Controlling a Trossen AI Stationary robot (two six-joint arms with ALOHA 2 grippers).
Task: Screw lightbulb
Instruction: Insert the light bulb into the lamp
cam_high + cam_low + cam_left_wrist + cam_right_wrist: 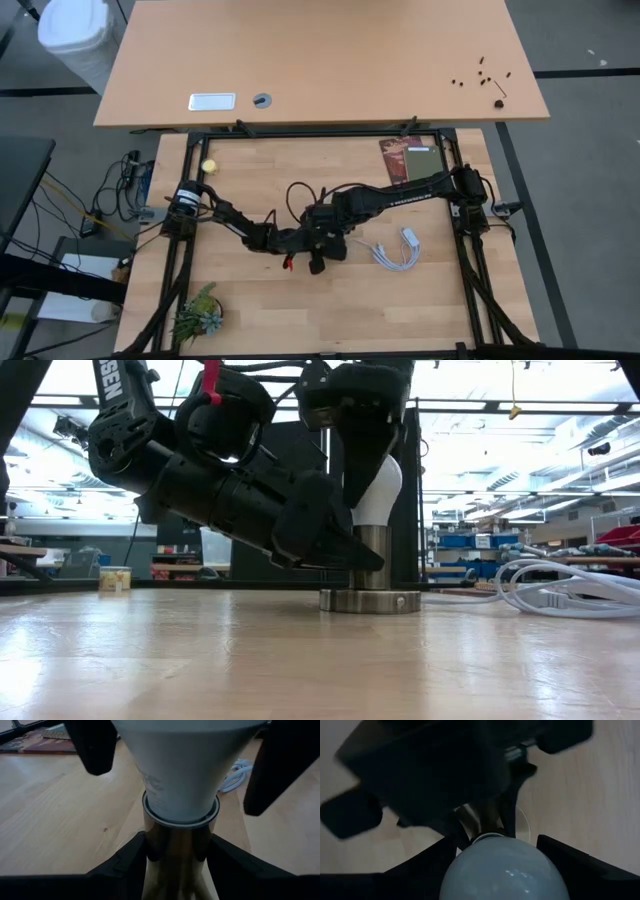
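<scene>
Nearest to the low camera is bare wooden table, and behind it stands the metal socket on its round flat base, with the lightbulb sitting upright in its top. In the left wrist view the bulb's white neck meets the socket rim closely, so I judge it is already mostly threaded in.

My left gripper is low on the table and its two fingers are closed on the socket column from both sides. I think this is to stop the socket from turning while the bulb is twisted.

My right gripper comes from above, with one finger on each side of the bulb's round top. They are beside the glass, but I cannot tell if they press it or have let go between two turns.

A white plug with its cord lies near on the right side, not connected to anything I can see. A small plant is well apart at the left front corner.
</scene>
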